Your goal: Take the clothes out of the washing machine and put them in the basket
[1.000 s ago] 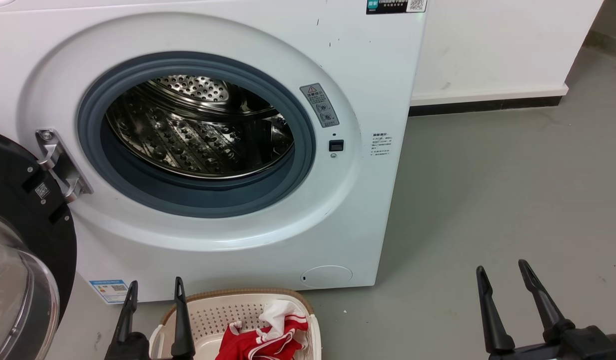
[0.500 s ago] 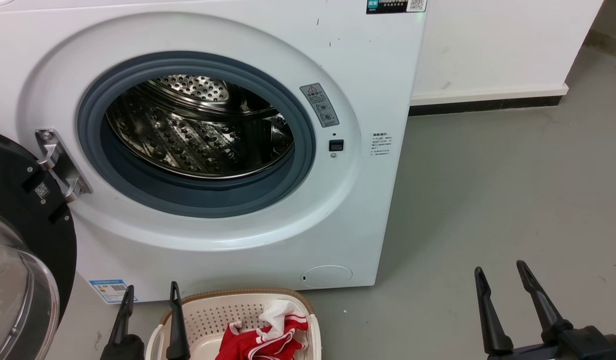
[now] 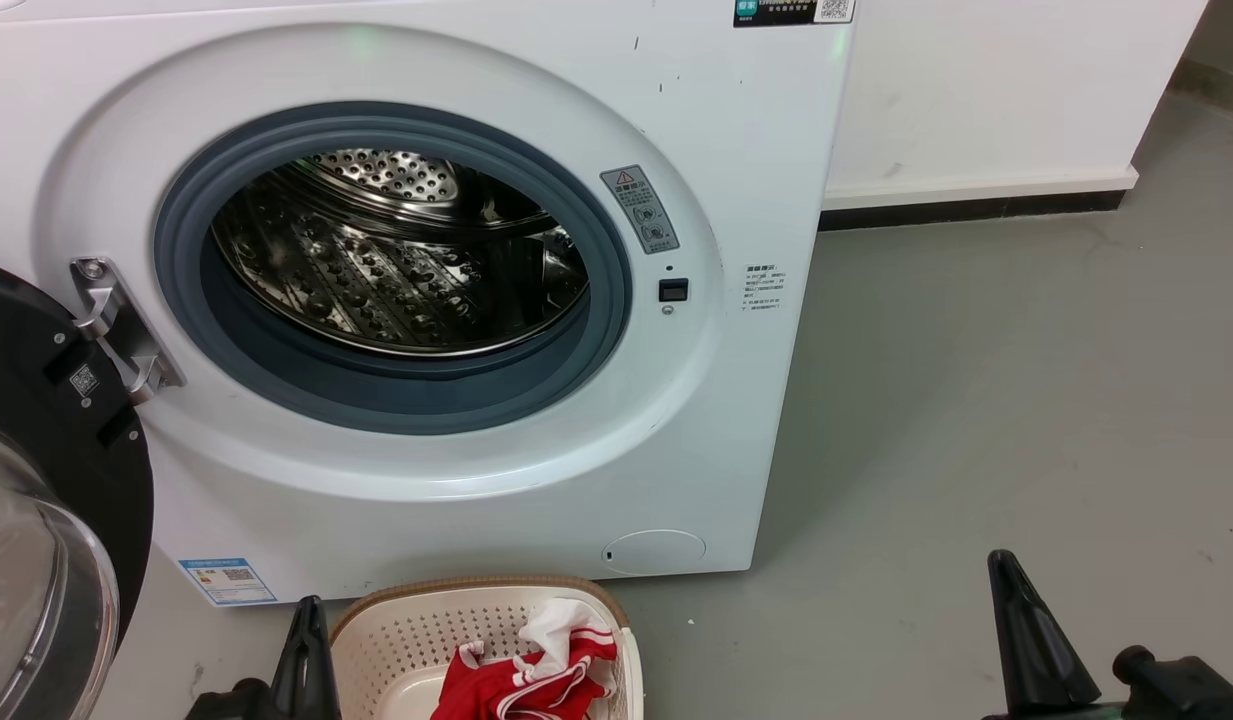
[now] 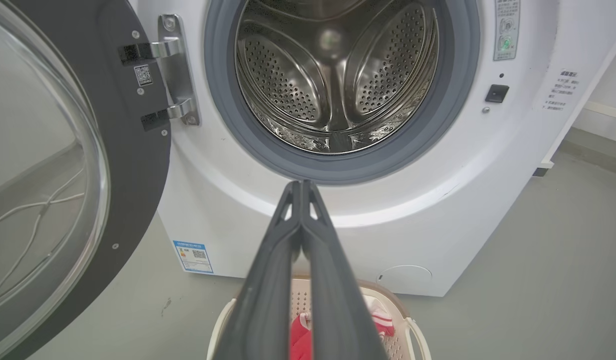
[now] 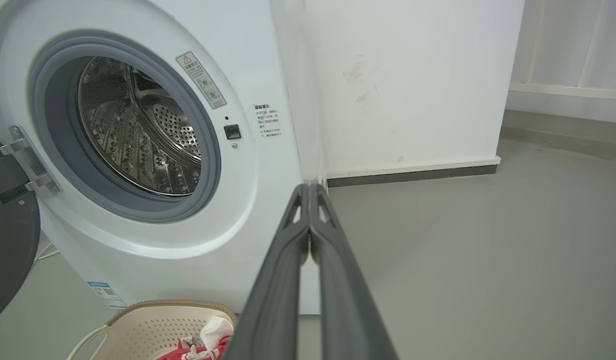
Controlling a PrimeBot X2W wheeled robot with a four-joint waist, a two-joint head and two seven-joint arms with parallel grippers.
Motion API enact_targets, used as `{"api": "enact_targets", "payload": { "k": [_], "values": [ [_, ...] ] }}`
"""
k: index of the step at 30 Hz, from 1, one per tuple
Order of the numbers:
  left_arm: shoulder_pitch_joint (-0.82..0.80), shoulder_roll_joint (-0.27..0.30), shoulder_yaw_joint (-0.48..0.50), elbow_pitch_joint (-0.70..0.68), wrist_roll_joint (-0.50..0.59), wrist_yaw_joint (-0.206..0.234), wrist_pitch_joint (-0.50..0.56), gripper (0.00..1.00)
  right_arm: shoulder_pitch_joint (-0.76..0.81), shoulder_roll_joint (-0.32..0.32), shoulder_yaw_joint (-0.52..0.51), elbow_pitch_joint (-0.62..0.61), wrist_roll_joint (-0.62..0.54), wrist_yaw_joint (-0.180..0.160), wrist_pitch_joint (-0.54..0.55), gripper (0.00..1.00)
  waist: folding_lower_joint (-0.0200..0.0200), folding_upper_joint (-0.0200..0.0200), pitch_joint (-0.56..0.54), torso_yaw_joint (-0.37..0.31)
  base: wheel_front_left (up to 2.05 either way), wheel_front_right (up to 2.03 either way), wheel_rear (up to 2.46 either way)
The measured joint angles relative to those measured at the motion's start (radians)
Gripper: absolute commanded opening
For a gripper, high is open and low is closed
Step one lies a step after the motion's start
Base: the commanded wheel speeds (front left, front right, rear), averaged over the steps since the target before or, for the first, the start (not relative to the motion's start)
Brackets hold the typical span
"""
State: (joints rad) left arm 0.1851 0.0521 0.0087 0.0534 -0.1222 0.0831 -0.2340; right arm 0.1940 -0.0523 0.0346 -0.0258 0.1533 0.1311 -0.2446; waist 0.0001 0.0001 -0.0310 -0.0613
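washing machine (image 3: pixel 676 120) standing open, clothes (image 3: pixel 536 670) lying in the basket (image 3: pixel 396 630).
the black-rimmed domed glass door (image 3: pixel 36 400) is hanging open at the left on its metal hinge (image 3: pixel 126 330), beside the round grey rubber gasket (image 3: pixel 396 400) and the shiny perforated steel drum (image 3: pixel 396 260). the cream perforated basket with its brown rim is sitting on the grey floor (image 3: pixel 976 400) just in front of the machine, holding crumpled red fabric with white stripes. the left gripper (image 4: pixel 302 182) is hovering beside the basket, fingers pressed together on nothing; the right gripper (image 5: pixel 308 186) is likewise closed, over the floor to the right.
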Motion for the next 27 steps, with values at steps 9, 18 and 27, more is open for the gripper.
{"api": "enact_targets", "payload": {
  "k": [9, 18, 27],
  "values": [
    [-0.032, 0.0, 0.011, 0.024, -0.186, -0.027, 0.042, 0.0, -0.031, -0.011, -0.001, 0.037, 0.195, 0.0, 0.031, 0.0, 0.0, 0.0, 0.003, 0.005, 0.0, 0.0, 0.0],
    [-0.064, 0.0, 0.023, 0.046, -0.353, -0.049, 0.08, 0.0, -0.063, -0.019, -0.004, 0.066, 0.369, 0.0, 0.062, 0.0, 0.0, 0.0, 0.005, 0.009, 0.0, 0.0, 0.0],
    [-0.098, 0.0, 0.034, 0.07, -0.534, -0.075, 0.122, 0.0, -0.098, -0.026, -0.012, 0.097, 0.554, 0.0, 0.097, 0.0, 0.0, 0.0, 0.008, 0.015, 0.0, 0.0, 0.0]
  ]
}}
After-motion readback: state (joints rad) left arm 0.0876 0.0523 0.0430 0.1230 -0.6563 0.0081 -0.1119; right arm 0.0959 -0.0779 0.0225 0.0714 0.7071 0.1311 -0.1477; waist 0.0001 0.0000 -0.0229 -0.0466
